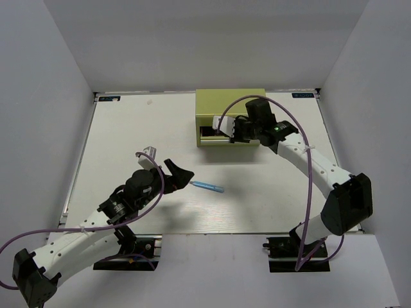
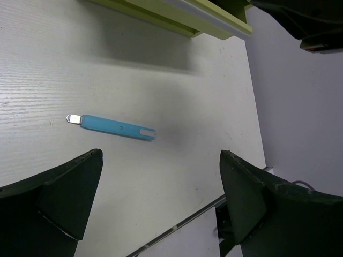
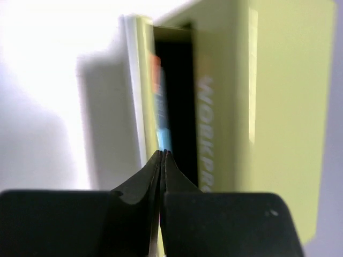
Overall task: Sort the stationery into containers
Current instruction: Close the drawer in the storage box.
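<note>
Top view first. My left gripper (image 1: 168, 164) hangs over the table (image 1: 128, 122) with its jaws spread wide. They open toward the blue stick (image 1: 208, 187), which lies flat just beyond the tips, to the right, and touches neither. I read that as a lineup for a pick: this is the one stick out on the open table in this view. My right gripper (image 1: 232, 130) is up against the front of the olive box (image 1: 230, 101), at the pulled-out drawer (image 1: 209, 133). It is moving quickly there, with its fingers shut.

Left wrist now. My two fingers (image 2: 59, 198) frame the bottom corners, well apart, nothing between them but bare table. The blue stick lies ahead of the gap and a little to the left. Its metal tip points left and its forked end points back toward the middle. It sits crosswise to my reach, and the gripper must first come down to put it between the pads. The box edge shows at the top, well apart from the stick.

Right wrist. My fingertips (image 3: 155, 166) are pressed together, and I see nothing pinched between them. They are right at the open drawer's pale front edge. Inside the dark slot I make out an orange shape (image 3: 155, 69) and a light-blue shape (image 3: 162, 136). These are probably sticks already sorted, though it's too blurred to be sure.
</note>
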Controlling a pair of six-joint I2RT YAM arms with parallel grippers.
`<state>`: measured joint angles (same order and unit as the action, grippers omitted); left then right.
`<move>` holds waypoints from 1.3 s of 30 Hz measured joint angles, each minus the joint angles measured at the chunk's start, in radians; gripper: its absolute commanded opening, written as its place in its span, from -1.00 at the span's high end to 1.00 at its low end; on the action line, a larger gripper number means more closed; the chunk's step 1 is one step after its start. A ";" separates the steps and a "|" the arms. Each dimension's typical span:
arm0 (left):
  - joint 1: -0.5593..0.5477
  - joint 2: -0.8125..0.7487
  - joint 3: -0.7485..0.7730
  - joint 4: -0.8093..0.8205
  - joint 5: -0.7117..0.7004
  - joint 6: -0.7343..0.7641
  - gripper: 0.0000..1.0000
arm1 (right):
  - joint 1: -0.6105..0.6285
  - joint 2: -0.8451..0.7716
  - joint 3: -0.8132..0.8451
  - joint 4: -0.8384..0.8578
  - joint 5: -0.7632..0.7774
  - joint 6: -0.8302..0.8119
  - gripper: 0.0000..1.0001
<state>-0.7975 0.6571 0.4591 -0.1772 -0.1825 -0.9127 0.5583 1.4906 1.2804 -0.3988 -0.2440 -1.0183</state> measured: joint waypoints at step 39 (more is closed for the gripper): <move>0.000 0.208 -0.142 0.299 0.047 -0.258 -0.99 | 0.000 0.363 0.119 0.077 0.261 0.053 1.00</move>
<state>-0.7975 0.8654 0.3168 0.1219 -0.1352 -1.1709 0.5587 1.8534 1.3998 -0.3218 0.0166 -0.9649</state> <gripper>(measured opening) 0.995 0.012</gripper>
